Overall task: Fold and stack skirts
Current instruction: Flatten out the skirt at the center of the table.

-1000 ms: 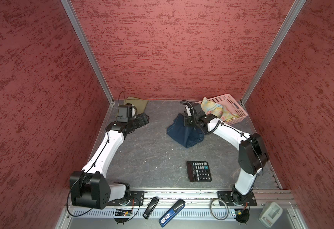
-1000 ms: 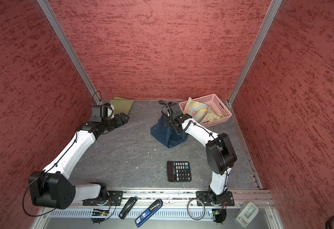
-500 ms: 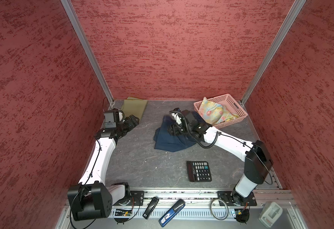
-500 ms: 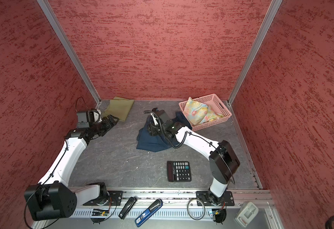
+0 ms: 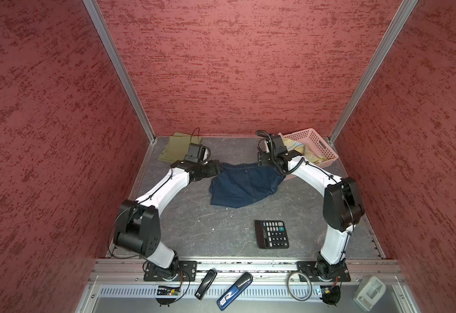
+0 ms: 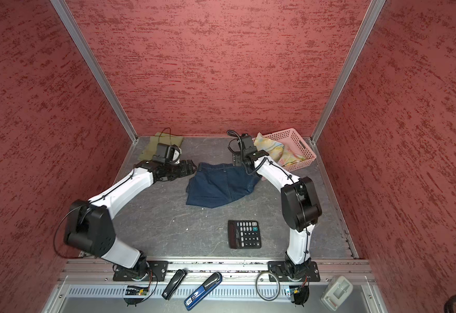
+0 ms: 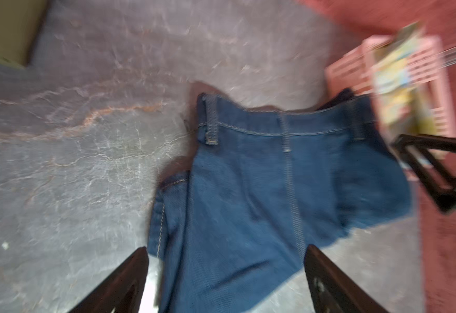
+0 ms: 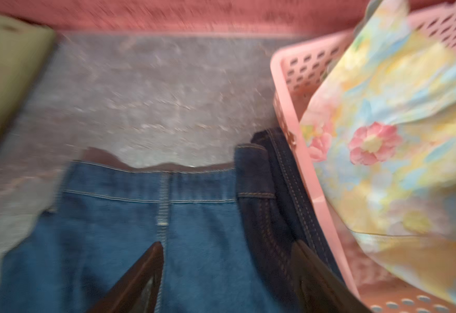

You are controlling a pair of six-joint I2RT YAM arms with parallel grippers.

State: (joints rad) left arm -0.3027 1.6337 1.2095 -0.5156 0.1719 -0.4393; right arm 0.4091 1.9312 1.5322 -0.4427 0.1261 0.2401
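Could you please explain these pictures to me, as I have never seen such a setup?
These are two white robot arms, left and right, mounted at a table, each ending in a two-fingered gripper. Two nearly identical pictures look down from overhead; the other two come from cameras on the wrists, looking past the fingers. On the table lie a denim skirt in the middle, a folded olive-green skirt in the far corner, a black calculator, and a pink basket holding a floral skirt. The left gripper and right gripper are both open over the denim skirt; nothing is held.

High overhead stereo pair; close, seemingly downward wrist views, both on denim skirt (image 7: 262, 189).
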